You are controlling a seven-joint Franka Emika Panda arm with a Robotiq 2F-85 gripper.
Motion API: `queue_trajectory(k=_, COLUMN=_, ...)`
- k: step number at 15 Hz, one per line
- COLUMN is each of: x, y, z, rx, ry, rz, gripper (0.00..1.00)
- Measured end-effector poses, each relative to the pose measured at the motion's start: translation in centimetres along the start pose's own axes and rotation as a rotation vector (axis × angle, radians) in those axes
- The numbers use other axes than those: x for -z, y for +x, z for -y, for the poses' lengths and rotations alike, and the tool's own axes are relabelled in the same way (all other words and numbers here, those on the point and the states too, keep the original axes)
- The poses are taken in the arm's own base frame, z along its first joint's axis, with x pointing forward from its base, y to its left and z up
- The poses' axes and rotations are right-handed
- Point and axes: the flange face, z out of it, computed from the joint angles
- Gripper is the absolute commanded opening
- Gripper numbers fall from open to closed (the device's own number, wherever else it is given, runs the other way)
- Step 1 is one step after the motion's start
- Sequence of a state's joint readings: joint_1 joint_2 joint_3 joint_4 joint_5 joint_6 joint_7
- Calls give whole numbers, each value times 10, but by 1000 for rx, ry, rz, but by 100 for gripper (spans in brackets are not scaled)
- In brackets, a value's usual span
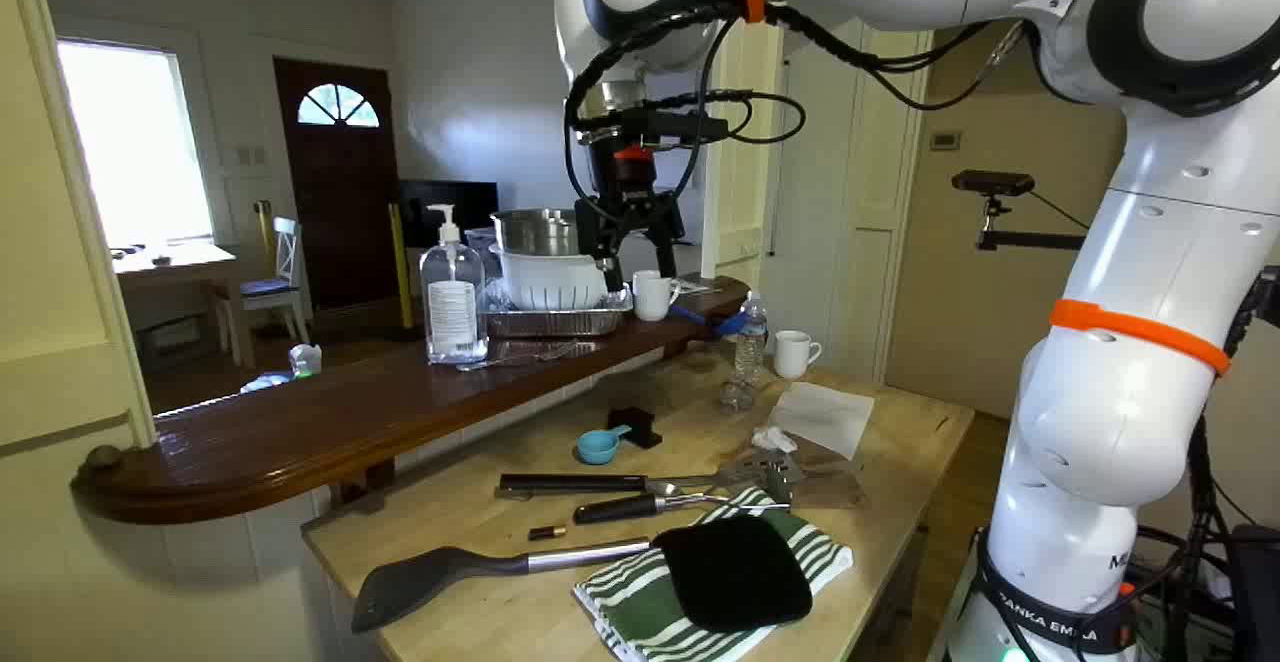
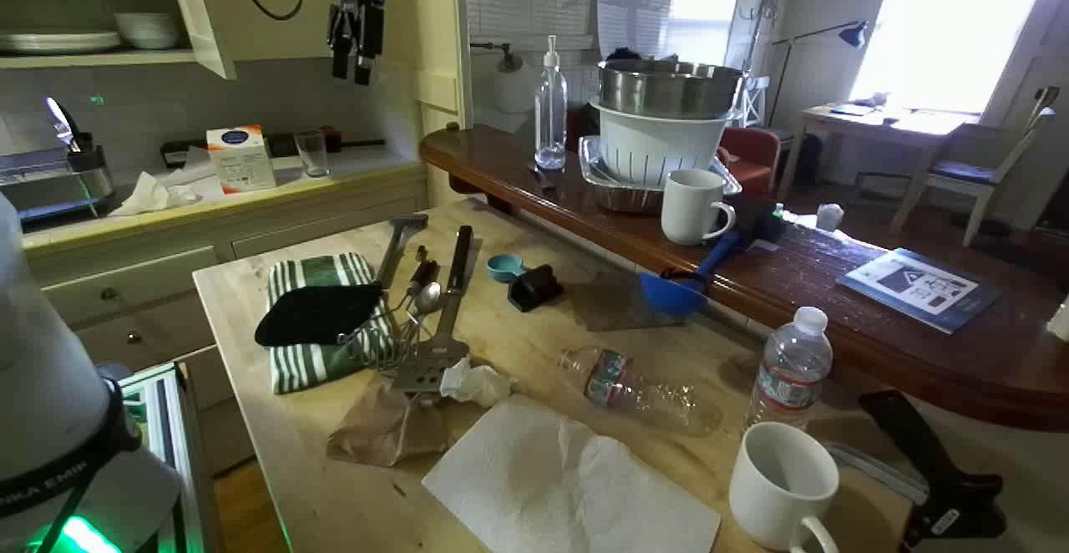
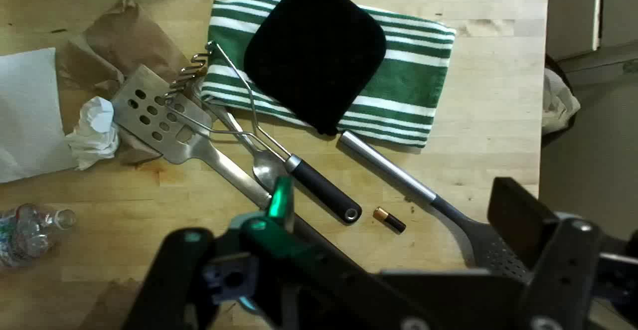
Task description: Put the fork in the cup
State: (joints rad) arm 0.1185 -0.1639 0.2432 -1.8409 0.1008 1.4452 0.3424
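Observation:
My gripper is open with nothing between its fingers, high above the wooden table. It also shows in both exterior views. A thin fork-like utensil lies on the dark brown ledge beside the soap bottle; a dark narrow piece shows there too. I cannot make out its tines clearly. One white mug stands upright on the ledge. Another white mug stands upright on the table. No fork shows clearly in the wrist view.
Below lie a slotted spatula, masher, spoon, battery, grey turner and striped towel under a black pad. The ledge holds a soap bottle and colander.

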Motion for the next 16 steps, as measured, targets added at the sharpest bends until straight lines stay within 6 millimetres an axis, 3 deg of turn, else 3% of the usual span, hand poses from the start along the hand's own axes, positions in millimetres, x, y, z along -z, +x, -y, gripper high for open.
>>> queue_trajectory(k=12, x=0, y=0, z=0, rx=0, ry=0, rz=0, gripper=100)
queue_trajectory(k=16, x=5, y=17, z=-14, rx=186, ry=-19, rz=-11, gripper=100)
